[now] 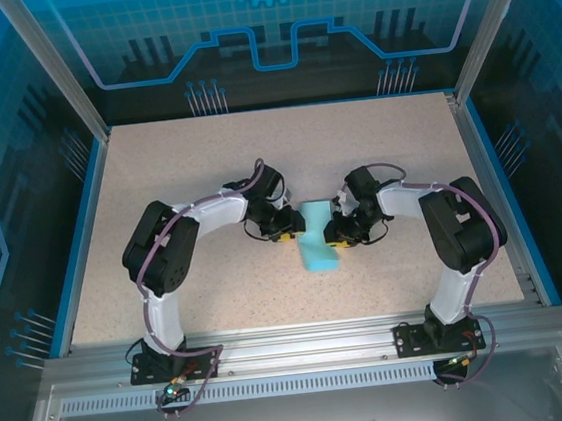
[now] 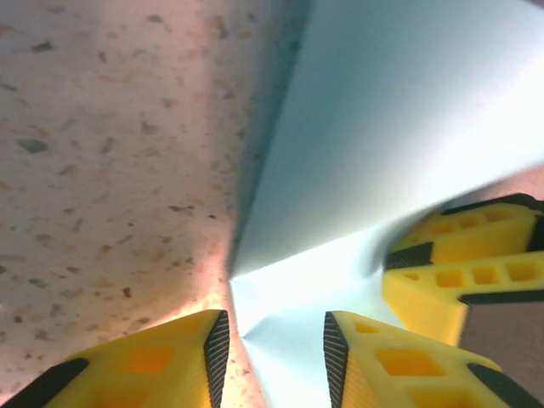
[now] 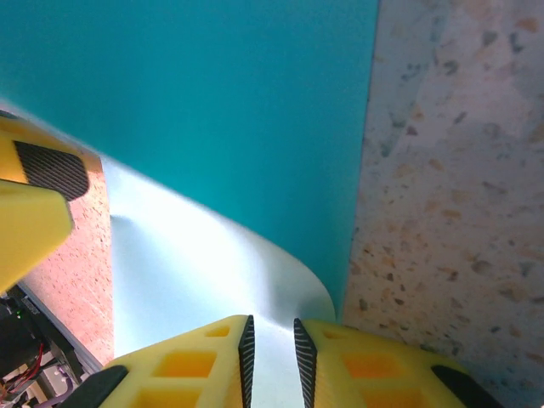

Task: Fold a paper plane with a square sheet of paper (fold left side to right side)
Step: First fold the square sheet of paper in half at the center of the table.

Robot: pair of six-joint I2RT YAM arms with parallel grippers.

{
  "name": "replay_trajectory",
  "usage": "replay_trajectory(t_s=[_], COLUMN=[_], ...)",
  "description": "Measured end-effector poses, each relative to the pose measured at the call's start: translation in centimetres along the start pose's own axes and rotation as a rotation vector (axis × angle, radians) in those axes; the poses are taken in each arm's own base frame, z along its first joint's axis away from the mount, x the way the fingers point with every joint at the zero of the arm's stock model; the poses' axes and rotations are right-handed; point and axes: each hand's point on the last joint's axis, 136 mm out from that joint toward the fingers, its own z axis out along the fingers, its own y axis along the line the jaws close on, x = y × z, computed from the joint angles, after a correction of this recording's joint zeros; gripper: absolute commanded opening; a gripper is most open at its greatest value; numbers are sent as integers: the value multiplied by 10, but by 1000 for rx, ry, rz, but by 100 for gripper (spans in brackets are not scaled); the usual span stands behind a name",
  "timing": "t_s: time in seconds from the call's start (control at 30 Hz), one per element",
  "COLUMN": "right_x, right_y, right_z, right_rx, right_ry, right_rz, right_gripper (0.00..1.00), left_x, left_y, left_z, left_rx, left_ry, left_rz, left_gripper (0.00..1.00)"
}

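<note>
The square sheet of paper (image 1: pixel 317 239), partly curled up, lay near the middle of the table (image 1: pixel 255 153), between both grippers. The left gripper (image 2: pixel 274 327) stood spread astride its left edge. The right gripper (image 3: pixel 270 327) was nearly closed around the curled edge; whether it pinched could not be told.

The left gripper (image 2: pixel 276 353) has its yellow, black-padded fingers apart, with the near part of the pale turquoise sheet of paper (image 2: pixel 399 119) in the gap. The sheet lifts off the speckled tabletop (image 2: pixel 110 170), and the right gripper (image 2: pixel 398 265) meets its right edge.
</note>
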Motion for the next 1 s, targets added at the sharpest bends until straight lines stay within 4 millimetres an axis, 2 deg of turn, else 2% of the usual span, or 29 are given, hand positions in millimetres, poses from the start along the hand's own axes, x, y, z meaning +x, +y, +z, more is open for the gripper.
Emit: replay_trajectory(t_s=[0.23,0.4,0.67,1.0], right_x=[0,0,0,0], right_y=[0,0,0,-1], right_z=[0,0,0,0], right_rx=[1,2,6,12], right_ry=[3,5,10,16], right_rz=[2,3,-4,-8], right_gripper=[24,24,24,24], left_x=[7,-4,-17,-26], left_y=[-23,-34,-22,-15], left_z=[3,12,36,31], left_rx=[58,76,44,46], left_ry=[20,18,39,26], left_rz=[53,70,54,36], left_gripper=[32,32,32,33])
